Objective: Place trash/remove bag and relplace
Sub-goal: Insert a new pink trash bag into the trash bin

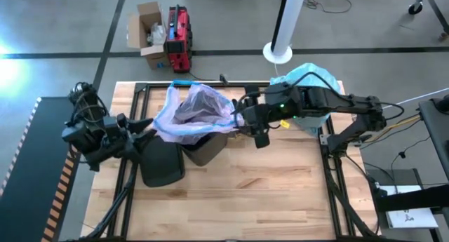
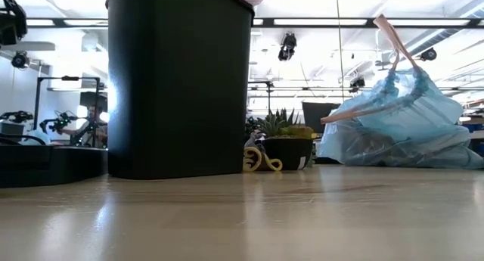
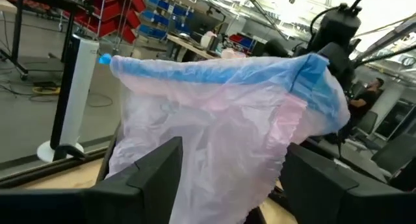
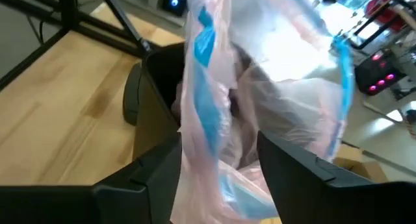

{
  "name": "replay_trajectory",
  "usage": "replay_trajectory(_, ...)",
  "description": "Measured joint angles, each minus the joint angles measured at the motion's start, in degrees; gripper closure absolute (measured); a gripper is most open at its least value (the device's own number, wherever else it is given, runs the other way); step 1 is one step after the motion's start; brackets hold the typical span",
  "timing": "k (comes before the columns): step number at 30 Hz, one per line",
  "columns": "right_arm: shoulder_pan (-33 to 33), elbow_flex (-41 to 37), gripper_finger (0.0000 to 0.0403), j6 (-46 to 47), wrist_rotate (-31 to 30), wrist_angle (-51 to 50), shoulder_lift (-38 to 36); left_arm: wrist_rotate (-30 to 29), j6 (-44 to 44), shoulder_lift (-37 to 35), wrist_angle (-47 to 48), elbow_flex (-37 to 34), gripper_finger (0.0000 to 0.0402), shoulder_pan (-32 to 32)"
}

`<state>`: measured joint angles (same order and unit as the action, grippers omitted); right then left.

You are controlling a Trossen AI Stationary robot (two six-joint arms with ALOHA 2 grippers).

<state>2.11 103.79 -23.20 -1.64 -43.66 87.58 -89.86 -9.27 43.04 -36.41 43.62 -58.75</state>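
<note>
Bin [image 1: 203,149]: black, upright near table centre; tall, smooth-walled and slightly tapered in the low view [image 2: 178,83], rim cut off at the picture's top.
Pinkish bag [image 1: 198,109]: thin translucent pink-lilac plastic with a blue band along the mouth, spread over the bin opening; crinkled, sagging inward [image 3: 214,126]; hem draped between the fingers in the right wrist view [image 4: 214,120].
Bin contents: none seen; the dark grey visible through the film from above is the bin's inside.
Bag [image 1: 309,95]: light blue-teal, crinkly, lying as a lumpy heap on the table behind the right arm, well apart from the bin; pinkish drawstring standing up from its top [image 2: 404,113]; contents obscured by the film.
Lid [image 1: 161,163]: black, rounded, flat on the table, touching the bin's left side.
Left gripper [image 1: 144,128]: at the pinkish bag's left edge; jaws apart, plastic between the fingers [image 3: 140,178], nothing clamped.
Right gripper [image 1: 242,116]: at the bag's right edge; jaws apart, film hanging in the gap, grip not evident.
Potted plant [image 2: 283,144]: small, green, dark pot, beside the bin.
Table [image 1: 280,200]: pale wood planks.
</note>
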Motion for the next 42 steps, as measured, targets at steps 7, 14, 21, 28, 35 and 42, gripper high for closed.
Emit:
replay_trajectory(7, 0.0, 0.08, 0.0213, 2.32, 0.04, 3.27, -2.76, 0.0, 8.33, 1.3, 0.42, -6.7, 0.0197, 4.9)
replay_trajectory(14, 0.02, 0.09, 0.0215, 7.04, 2.46, 13.64, 0.62, 1.62, 11.76, 4.37, 0.32, -9.26, 0.0219, 13.8)
replay_trajectory(21, 0.02, 0.07, 0.0224, 10.38, 8.07, 20.83, 6.92, 6.88, 11.9, 8.43, 0.57, -6.78, 0.0244, 18.08)
replay_trajectory(28, -0.02, 0.02, 0.0248, 13.81, 12.16, 20.77, 10.84, 6.42, 12.32, 11.94, 0.64, -4.19, 0.0259, 18.91)
replay_trajectory(35, -0.42, 0.0, 0.0355, 11.48, 12.15, 13.22, 10.06, 6.28, 4.57, 10.03, 3.06, 3.28, 0.0226, 14.7)
replay_trajectory(42, -2.89, 0.09, 0.0392, 10.59, 6.42, 8.53, 7.61, 5.93, 8.05, 7.59, 17.57, 11.53, 0.0184, 7.93)
